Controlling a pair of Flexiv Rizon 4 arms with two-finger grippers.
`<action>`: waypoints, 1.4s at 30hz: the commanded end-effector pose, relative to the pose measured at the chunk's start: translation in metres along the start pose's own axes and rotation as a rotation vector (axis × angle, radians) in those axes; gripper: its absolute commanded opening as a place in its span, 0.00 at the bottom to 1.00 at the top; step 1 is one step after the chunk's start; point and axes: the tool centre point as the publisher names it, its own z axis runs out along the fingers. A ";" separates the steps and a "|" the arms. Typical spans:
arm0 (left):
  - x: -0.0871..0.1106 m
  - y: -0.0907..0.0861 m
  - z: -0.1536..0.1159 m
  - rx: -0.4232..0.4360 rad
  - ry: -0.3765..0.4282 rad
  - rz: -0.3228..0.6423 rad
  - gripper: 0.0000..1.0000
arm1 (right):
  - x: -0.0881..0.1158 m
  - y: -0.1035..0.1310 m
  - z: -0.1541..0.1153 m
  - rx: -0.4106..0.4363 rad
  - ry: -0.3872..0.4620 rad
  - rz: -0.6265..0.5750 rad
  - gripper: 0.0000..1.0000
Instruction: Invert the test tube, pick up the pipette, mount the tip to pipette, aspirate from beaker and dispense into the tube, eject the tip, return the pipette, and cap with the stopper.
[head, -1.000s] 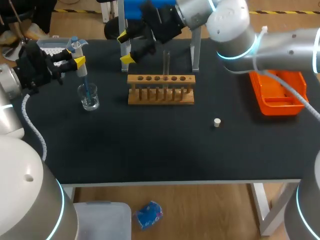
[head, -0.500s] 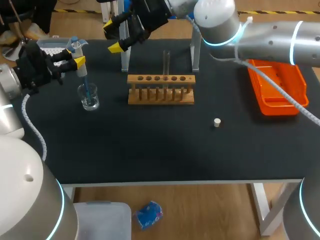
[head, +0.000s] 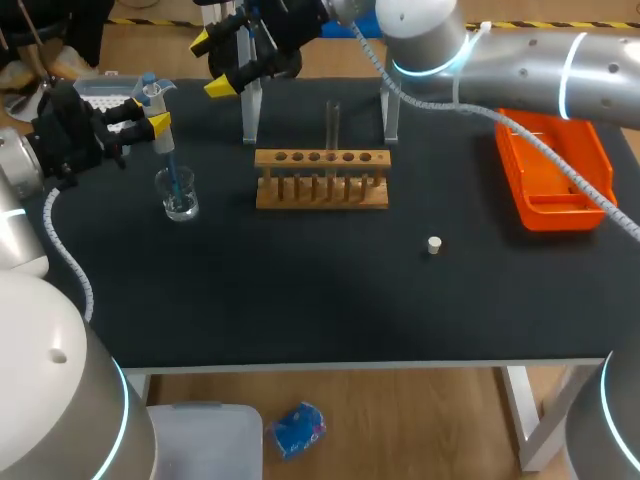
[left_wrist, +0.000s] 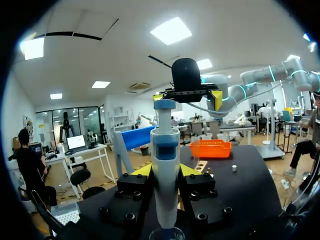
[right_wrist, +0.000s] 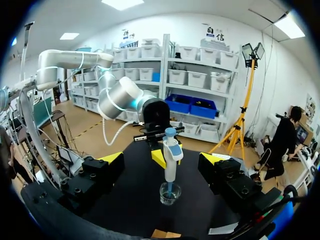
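Glass beaker (head: 181, 205) and glass tube (head: 333, 122), one each; left fingers (left_wrist: 141, 171) clamp one pipette (left_wrist: 165, 165), right fingers (right_wrist: 112, 158) spread wide.

One pipette (left_wrist: 165, 165), one beaker (head: 180, 200), one test tube (head: 333, 125) — and one stopper (head: 434, 245). One rack (head: 322, 190), one orange tray (head: 560, 218).

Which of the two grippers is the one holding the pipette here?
The left gripper: it is shut on the pipette, whose tip is down in the beaker. The right gripper hangs open and empty.
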 end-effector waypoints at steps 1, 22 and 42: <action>0.001 0.000 0.000 0.000 -0.005 0.001 0.00 | -0.003 0.000 0.005 -0.011 0.017 -0.011 0.62; 0.001 0.000 0.000 0.000 -0.005 0.001 0.00 | -0.021 0.040 0.036 -0.165 0.125 -0.093 0.00; 0.001 0.000 0.000 0.000 -0.005 0.001 0.00 | -0.026 0.040 0.044 -0.206 0.157 -0.084 0.00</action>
